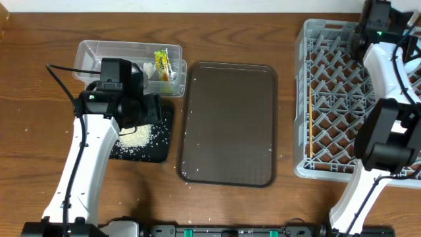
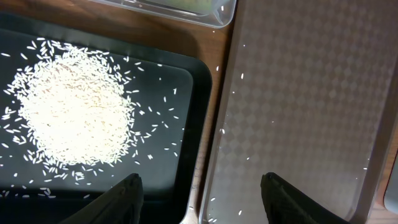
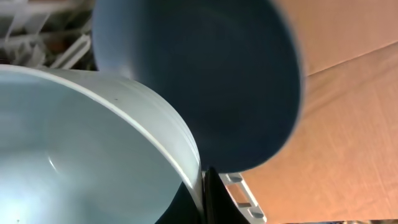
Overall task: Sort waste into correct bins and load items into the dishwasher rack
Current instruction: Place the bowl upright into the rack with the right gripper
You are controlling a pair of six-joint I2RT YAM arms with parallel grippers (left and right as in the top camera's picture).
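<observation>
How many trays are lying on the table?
2. A black tray holding a pile of rice lies at the left, partly under the left arm; a larger brown serving tray lies in the middle. Nothing suggests a hidden third.

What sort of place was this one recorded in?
Probably a robot test bench staged as a dish-clearing station, not a real kitchen. It has a plain wooden table with two robot arms at it, a grey dishwasher rack, and a black tray holding a heap of rice.
</observation>
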